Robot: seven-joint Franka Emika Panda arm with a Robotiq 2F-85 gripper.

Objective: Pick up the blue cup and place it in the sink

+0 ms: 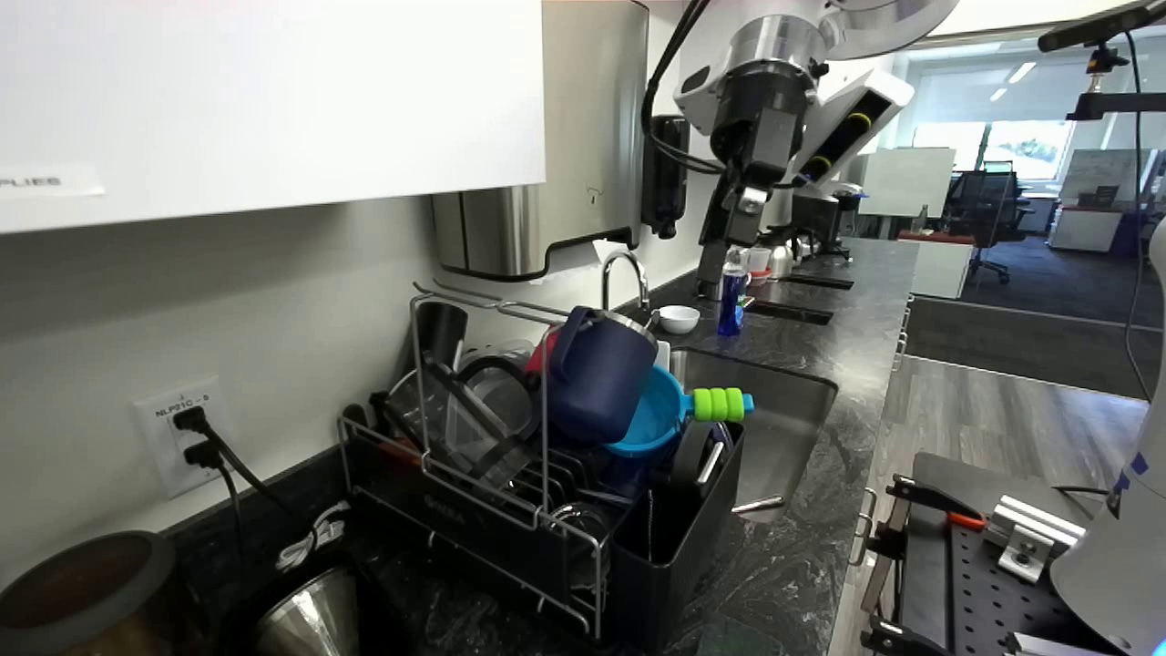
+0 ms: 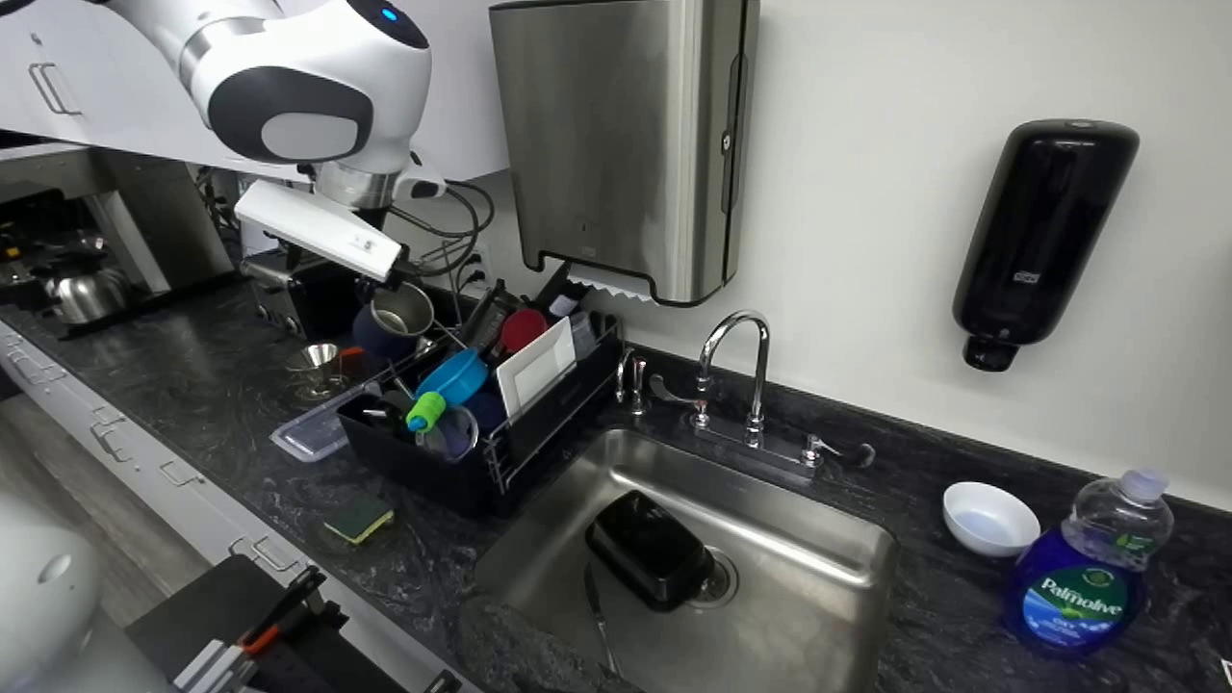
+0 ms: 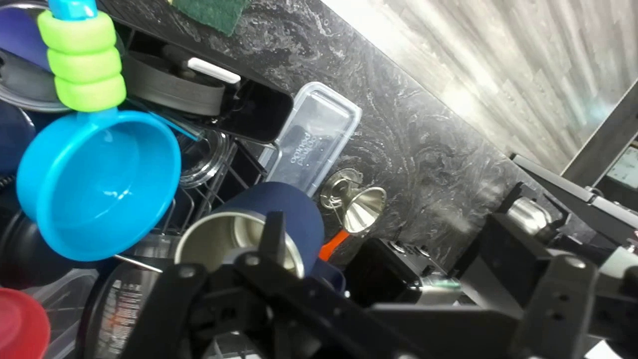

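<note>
Navy-blue cup (image 1: 601,378) is resting tilted in the dish rack (image 1: 492,538), steel rim showing. Green-handled light-blue pot (image 3: 99,199) is lying near it in the same rack. Rack is standing on the dark marbled tabletop (image 2: 221,385), just beside the sink (image 2: 799,597). In an exterior view, robot arm (image 1: 874,27) is hanging higher than the cup and a gap is showing between jaws and cup; in the wrist view, jaws are standing wide apart, one side overlapping the cup's mouth. Sink is holding a black dish (image 2: 650,549) and a slim utensil (image 2: 598,614), the two lying close together. White bowl (image 2: 991,520) and soap bottle (image 2: 1078,577) are standing near each other on the tabletop, across the sink from the rack. Sponge (image 2: 359,517) is lying near the rack on the tabletop. Metal funnel (image 3: 366,212) is standing near a clear plastic container (image 3: 324,119).
</note>
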